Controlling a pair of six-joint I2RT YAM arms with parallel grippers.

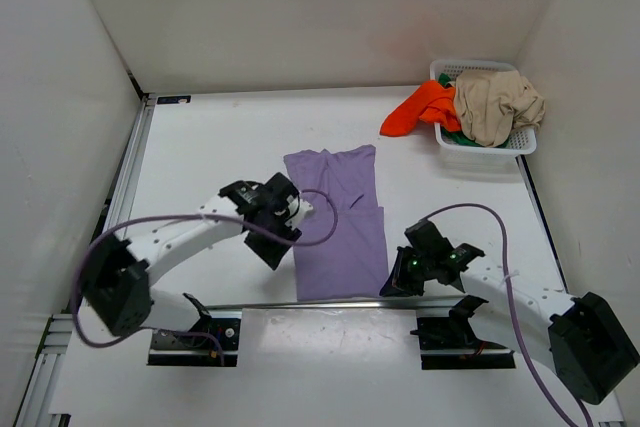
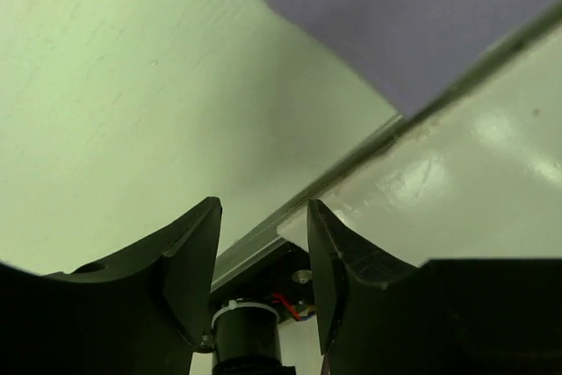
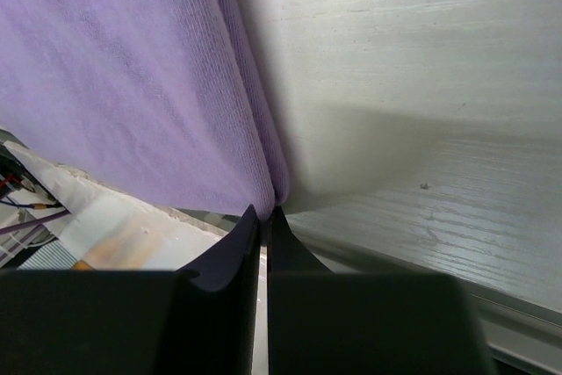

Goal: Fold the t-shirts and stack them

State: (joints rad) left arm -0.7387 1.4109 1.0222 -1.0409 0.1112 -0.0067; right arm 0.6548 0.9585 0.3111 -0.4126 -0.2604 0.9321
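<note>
The lavender purple cloth t-shirt (image 1: 335, 222) lies folded lengthwise at centre frame. The right gripper (image 3: 263, 211) has its fingers pressed together on the shirt's lower-right corner. The left gripper (image 2: 263, 217) has its fingers apart and empty. A one-sided pinch this thin could slip, skewing the fold.

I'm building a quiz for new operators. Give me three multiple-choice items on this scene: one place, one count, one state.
1. Where is the lavender t-shirt? A hung on the wall; B flat on the table; C over the left arm.
2. How many t-shirts are in or over the basket? A one; B three; C five.
3. The left gripper is: A open, empty; B shut on cloth; C out of view.
Key: 1 B, it lies spread on the tabletop; 2 B, beige, orange, green; 3 A, a bare gap shows between its fingers.
</note>
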